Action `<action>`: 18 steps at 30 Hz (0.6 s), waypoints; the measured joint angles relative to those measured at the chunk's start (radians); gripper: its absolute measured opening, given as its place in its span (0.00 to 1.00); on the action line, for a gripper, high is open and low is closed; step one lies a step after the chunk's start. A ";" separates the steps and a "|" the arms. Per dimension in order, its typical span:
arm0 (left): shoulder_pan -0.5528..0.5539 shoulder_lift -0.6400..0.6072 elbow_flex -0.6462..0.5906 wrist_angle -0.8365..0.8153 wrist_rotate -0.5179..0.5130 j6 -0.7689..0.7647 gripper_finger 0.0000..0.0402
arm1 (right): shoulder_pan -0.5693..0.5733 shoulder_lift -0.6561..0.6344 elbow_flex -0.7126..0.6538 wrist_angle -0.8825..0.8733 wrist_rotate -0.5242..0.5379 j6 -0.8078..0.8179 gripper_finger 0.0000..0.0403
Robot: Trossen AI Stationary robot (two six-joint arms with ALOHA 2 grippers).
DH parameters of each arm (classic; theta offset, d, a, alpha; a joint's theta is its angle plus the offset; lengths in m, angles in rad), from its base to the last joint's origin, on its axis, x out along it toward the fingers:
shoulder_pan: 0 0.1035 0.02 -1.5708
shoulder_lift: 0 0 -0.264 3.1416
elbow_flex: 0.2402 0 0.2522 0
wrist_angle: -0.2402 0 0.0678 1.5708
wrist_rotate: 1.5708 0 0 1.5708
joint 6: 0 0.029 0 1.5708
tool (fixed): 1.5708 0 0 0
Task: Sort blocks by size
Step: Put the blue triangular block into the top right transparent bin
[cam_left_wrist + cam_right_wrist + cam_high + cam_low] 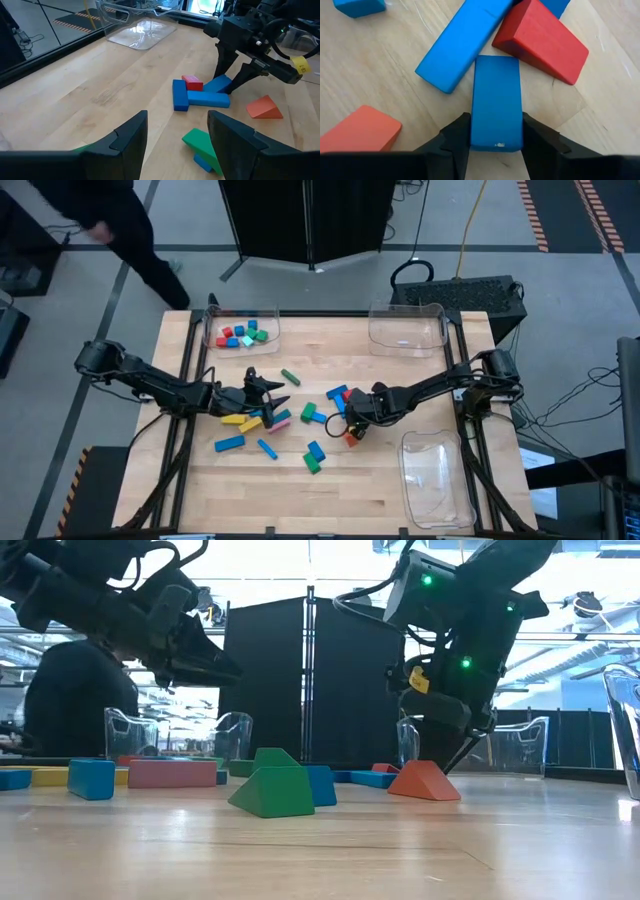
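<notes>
Loose blocks in blue, green, yellow, pink and red lie scattered at the table's middle (290, 420). My right gripper (496, 145) points steeply down there, shut on a short blue block (496, 100) beside a long blue bar (462, 45) and a red block (540, 40). An orange wedge (264, 107) lies on the table close by. My left gripper (177, 140) hovers open above the table left of the pile (275, 395), with nothing between its fingers. Several small blocks lie in the far-left clear tray (240, 333). My right gripper pinches the short blue block by its two long sides (477, 135), at one end, between its two fingers (455, 137). The fingers slant steeply down from above and lie across the block. The block's other end (496, 62) reaches the long blue bar; whether it is lifted, I cannot tell.
One clear tray stands at the far right (407, 328) and another at the near right (437, 477). A green wedge (275, 790) sits toward the table's near side. A person (110, 220) is beyond the far-left corner. Bare wood lies along the near edge (300, 500).
</notes>
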 joint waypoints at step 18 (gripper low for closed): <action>0.004 0.000 0.001 -0.115 -0.007 0.001 0.52 | 0.012 -0.095 -0.006 -0.116 -0.008 -0.036 0.35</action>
